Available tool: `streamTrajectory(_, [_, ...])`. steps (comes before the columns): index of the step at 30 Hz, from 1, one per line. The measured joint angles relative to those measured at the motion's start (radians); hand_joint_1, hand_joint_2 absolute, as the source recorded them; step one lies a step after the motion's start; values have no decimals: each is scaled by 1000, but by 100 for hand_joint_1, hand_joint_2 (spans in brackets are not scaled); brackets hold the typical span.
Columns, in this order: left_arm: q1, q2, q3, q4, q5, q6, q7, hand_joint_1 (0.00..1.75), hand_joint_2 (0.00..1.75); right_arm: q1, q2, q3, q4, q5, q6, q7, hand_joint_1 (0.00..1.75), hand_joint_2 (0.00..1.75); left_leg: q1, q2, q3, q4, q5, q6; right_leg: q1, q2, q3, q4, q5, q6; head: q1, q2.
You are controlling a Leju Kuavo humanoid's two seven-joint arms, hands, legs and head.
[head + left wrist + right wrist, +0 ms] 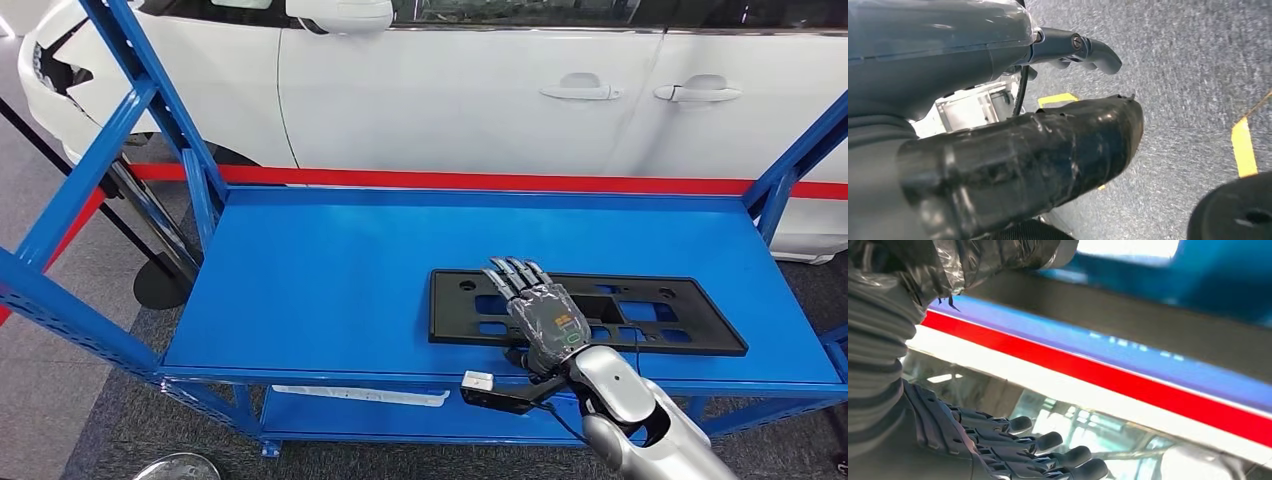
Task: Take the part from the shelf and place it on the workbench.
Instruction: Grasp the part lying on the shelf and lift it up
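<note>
A flat black rectangular part point(680, 312) with several cut-outs lies on the right half of the blue shelf deck point(320, 280), close to its front edge. My right hand point(538, 310) lies over the part's left half with the palm down and the fingers stretched out and apart across it. The thumb sits at the part's near edge. In the right wrist view its dark fingers point(1023, 450) reach forward, spread, holding nothing. My left hand point(1013, 150) hangs over grey floor, holding nothing, fingers point(1083, 50) only slightly bent.
Slanted blue posts point(150, 100) frame the shelf on the left and right point(790, 170). A lower shelf carries a white strip point(360, 395). Behind stand a white car point(480, 90), a red barrier belt point(450, 180) and a black stanchion base point(160, 285). Yellow floor marks point(1243, 145).
</note>
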Motion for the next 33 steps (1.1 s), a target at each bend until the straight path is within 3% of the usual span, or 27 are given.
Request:
streamTrajectory(7, [22,0,-56,-30,17,3,2,0,0,31,66,-80,46,46,-29,-14,0,175,0,0,-1,0,0,0,0,0,0,0,0,0,0,0])
streamTrajectory(17, [31,0,-73,-43,18,2,3,0,0,43,96,-116,62,52,-29,-16,0,175,0,0,-1,0,0,0,0,0,0,0,0,0,0,0])
streamTrajectory(22, [36,0,-79,-49,23,1,3,0,0,51,107,-132,69,135,1,-14,0,175,0,0,-1,0,0,0,0,0,0,0,0,0,0,0])
streamTrajectory(26, [34,0,-78,-50,8,1,2,0,0,37,99,-124,124,222,33,9,170,175,0,0,-1,0,0,0,0,0,0,0,0,0,0,0])
streamTrajectory(33, [31,0,-75,-50,26,9,1,0,0,-10,79,-80,203,241,67,40,175,175,0,1,1,0,0,0,0,0,3,0,0,0,0,0])
